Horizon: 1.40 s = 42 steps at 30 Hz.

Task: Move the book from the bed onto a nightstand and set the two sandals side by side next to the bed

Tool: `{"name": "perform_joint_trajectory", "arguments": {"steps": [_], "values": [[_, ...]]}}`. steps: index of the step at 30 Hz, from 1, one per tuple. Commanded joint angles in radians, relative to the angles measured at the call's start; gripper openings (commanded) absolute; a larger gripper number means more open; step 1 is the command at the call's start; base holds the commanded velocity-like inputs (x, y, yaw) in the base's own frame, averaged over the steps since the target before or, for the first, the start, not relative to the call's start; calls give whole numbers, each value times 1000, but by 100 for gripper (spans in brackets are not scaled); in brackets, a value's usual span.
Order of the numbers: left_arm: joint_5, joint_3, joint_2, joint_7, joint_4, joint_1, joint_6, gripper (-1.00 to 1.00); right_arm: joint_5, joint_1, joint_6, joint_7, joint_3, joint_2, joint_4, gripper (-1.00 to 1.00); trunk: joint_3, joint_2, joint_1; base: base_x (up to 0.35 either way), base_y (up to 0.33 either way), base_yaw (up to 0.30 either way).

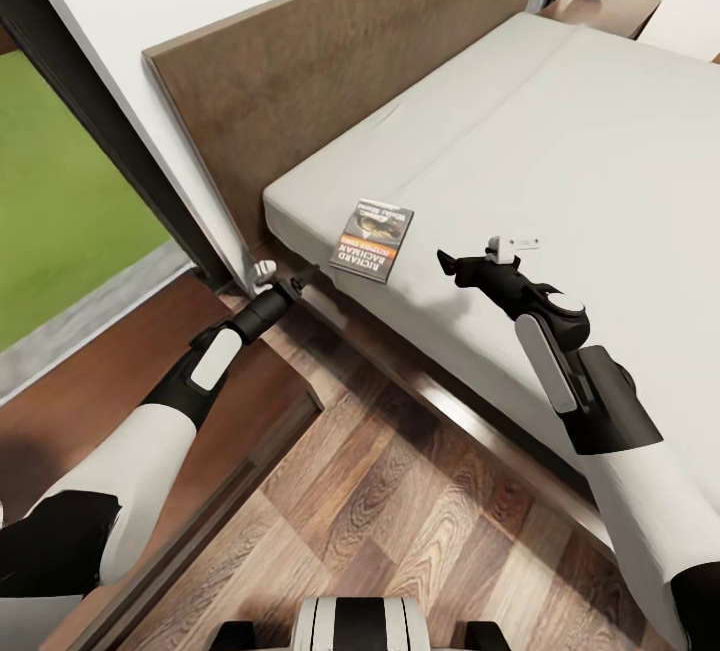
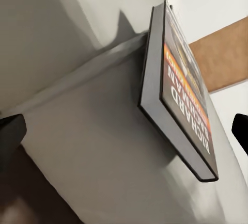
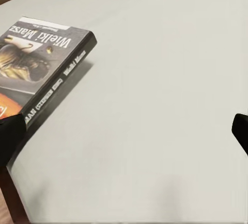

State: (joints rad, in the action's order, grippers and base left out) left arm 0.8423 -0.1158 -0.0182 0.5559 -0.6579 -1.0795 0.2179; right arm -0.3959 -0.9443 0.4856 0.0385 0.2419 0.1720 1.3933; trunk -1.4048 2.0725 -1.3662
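Book (image 1: 372, 239) flat near bed (image 1: 560, 161) edge; right fingers (image 1: 447, 262) apart beside it; left fingers' state unclear

head: high, looking down over off-white mattress bed (image 1: 560, 131) | wrists: low, close, both facing dark orange-banded paperback (image 2: 181, 90)

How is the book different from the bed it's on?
The book is small and thin; the bed is huge and spreads far past it. The book's cover is dark with an orange band and white letters; the bed's mattress is plain off-white. The book lies near the bed's edge. Both lie flat.
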Motion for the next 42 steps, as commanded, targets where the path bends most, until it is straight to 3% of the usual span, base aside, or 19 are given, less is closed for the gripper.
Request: {"name": "perform_joint_trajectory", "arguments": {"steps": [1,13,28,42], "values": [[11,-3,-1,1,0,0,8,100,-6,-1,4,4,2,1,1,100,-4,7,-4,0,0,0],[11,-2,0,5,-9,0,9,100,-6,-1,5,4,1,4,1,100,-41,91,-50,0,0,0],[11,-1,-2,10,-9,0,3,100,-6,-2,5,4,0,6,1,100,-40,91,-50,0,0,-131],[8,1,-2,72,-7,0,3,100,-6,-2,5,5,0,6,7,100,-39,91,-50,0,0,-29]]}}
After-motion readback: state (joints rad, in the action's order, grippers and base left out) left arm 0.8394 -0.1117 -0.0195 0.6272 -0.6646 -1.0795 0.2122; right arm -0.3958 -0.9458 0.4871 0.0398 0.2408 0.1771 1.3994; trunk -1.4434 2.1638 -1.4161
